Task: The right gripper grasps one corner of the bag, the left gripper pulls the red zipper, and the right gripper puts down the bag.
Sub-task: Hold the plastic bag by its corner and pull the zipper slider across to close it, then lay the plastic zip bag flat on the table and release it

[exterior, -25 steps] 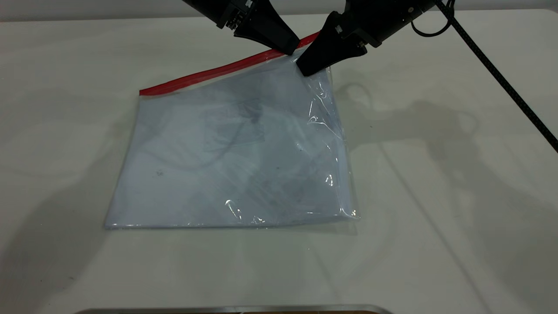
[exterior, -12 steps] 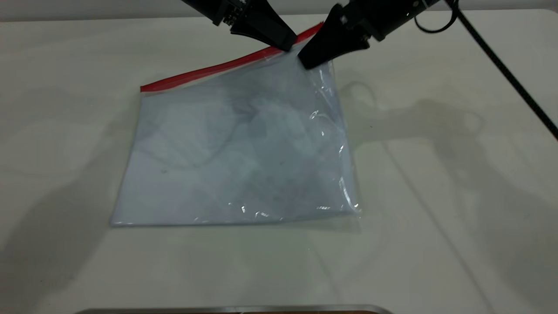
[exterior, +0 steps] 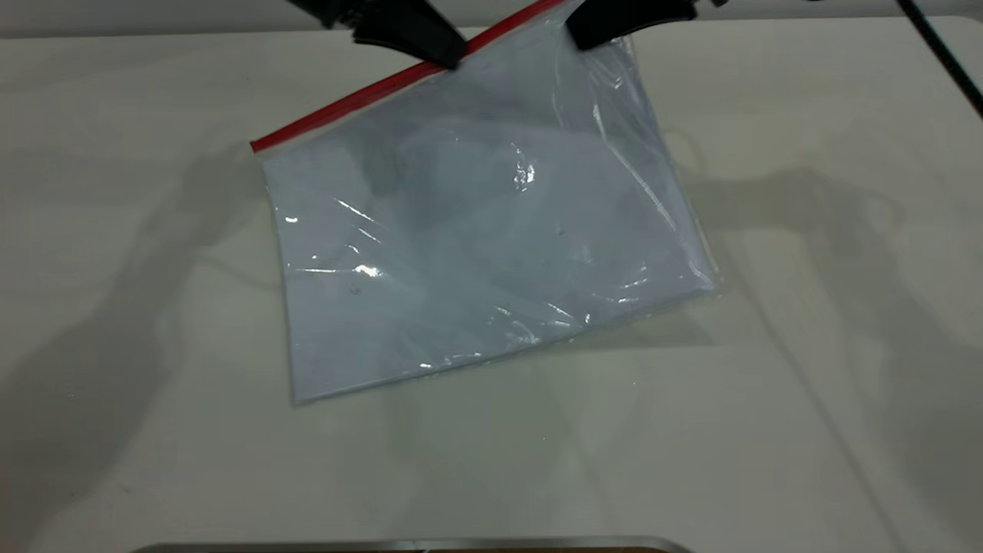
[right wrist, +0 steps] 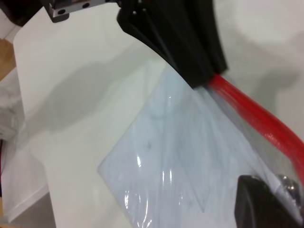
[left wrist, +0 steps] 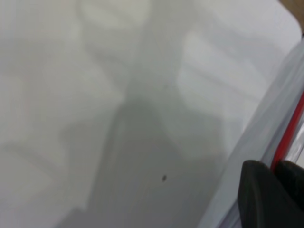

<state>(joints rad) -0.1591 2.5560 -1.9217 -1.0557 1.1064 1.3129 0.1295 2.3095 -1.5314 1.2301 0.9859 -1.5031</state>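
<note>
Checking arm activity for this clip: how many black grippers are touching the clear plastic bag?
2. The left gripper is closed on the red zipper mid-edge; the right gripper pinches the raised corner of the bag of the clear plastic bag.

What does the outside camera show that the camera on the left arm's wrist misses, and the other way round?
Only the exterior view shows the whole bag, tilted, one long edge lifted off the table, and the right claw gripping the bag's raised corner. Only the left wrist view shows, close up, the left claw pinched on the red zipper. Both show that claw, the red zipper, part of the bag and the white table.
</note>
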